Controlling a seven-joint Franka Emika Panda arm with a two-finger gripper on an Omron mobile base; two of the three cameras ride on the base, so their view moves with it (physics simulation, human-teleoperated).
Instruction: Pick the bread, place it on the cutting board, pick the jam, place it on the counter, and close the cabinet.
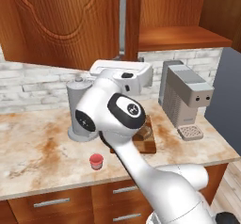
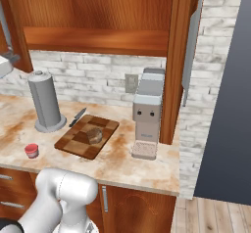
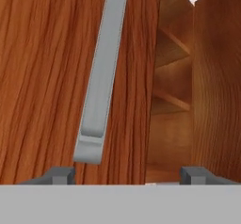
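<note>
Brick-backed kitchen wall carries the cabinet [image 2: 98, 16], reddish-brown wood, one door swung out and its shelves bare in the hand view. Below runs the counter [image 1: 37, 148], beige marble with rusty blotches, above wooden drawers. On it, in the right base view, lies the checkered cutting board [image 2: 73, 141], and the bread [image 2: 94, 136], a small dark mottled lump, sits on the board near its middle. The jam [image 2: 31, 150], a squat red jar with a pale band, stands on the counter at the board's 9 o'clock, apart from it. The gripper [image 3: 127, 173] has its fingertips spread wide, empty, close before the door's silver bar handle [image 3: 101, 77], which rises toward 12 o'clock.
</note>
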